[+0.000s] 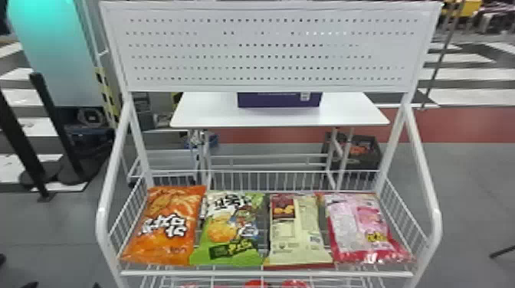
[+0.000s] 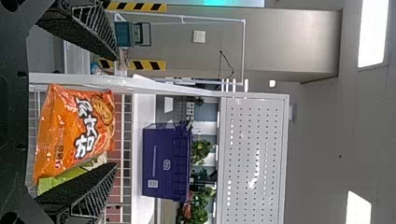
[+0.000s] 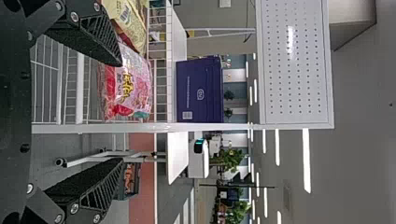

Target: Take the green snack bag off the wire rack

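The green snack bag [image 1: 232, 229] lies on the wire rack [image 1: 268, 274], second from the left, between an orange bag and a cream one. In the left wrist view a strip of the green bag [image 2: 60, 179] shows past the orange bag, partly behind one finger of my left gripper [image 2: 116, 112], which stands open with nothing held. My right gripper [image 3: 122, 112] is open and holds nothing; the pink bag lies beyond its fingers in the right wrist view.
An orange bag [image 1: 164, 226], a cream bag [image 1: 297, 229] and a pink bag [image 1: 364, 228] share the shelf. White side posts and a perforated panel [image 1: 268, 49] frame the rack. Behind it stands a white table [image 1: 207, 111] with a dark purple box [image 1: 279, 99].
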Robot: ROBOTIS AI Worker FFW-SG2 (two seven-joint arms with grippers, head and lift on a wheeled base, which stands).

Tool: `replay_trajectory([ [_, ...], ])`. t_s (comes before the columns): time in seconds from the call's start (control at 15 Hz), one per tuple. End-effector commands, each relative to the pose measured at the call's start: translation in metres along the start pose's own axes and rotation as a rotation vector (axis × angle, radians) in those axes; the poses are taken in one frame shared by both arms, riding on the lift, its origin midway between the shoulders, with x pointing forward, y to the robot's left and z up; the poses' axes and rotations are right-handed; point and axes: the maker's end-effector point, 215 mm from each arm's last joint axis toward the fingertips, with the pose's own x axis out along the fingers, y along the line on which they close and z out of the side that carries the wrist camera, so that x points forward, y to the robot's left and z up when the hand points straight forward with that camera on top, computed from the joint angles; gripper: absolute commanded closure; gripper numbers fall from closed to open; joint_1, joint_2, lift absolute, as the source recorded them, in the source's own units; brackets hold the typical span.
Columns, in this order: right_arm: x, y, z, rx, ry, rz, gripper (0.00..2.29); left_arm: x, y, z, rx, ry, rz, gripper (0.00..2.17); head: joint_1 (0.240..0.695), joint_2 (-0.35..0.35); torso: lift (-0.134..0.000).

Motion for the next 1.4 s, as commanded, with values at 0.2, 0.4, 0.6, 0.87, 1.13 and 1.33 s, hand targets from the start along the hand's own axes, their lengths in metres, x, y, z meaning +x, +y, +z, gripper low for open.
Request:
replay_trajectory([
  [0.2,-0.001,0.0,-0.001,0.001,0.003,0.0,0.17,0.0,0.001,0.0,0.001,0.0,0.001,0.09,0.499,0.0,0.0],
  [0.4,-0.001,0.0,-0.001,0.0,0.003,0.001,0.17,0.0,0.001,-0.003,0.002,0.009,0.002,0.09,0.499,0.0,0.0],
  [0.6,-0.001,0.0,-0.001,0.0,0.003,0.001,0.17,0.005,-0.009,-0.012,0.0,0.034,-0.018,0.09,0.499,0.0,0.0],
  [0.87,0.0,0.003,-0.001,0.004,0.0,0.002,0.17,0.044,-0.074,-0.048,0.005,0.112,-0.111,0.09,0.499,0.0,0.0],
  [1.13,0.001,0.005,-0.001,0.002,-0.002,0.002,0.17,0.093,-0.154,-0.075,0.027,0.16,-0.19,0.09,0.499,0.0,0.0],
  [1.33,0.001,0.006,-0.001,0.002,-0.003,0.002,0.17,0.122,-0.2,-0.094,0.04,0.202,-0.227,0.09,0.499,0.0,0.0],
])
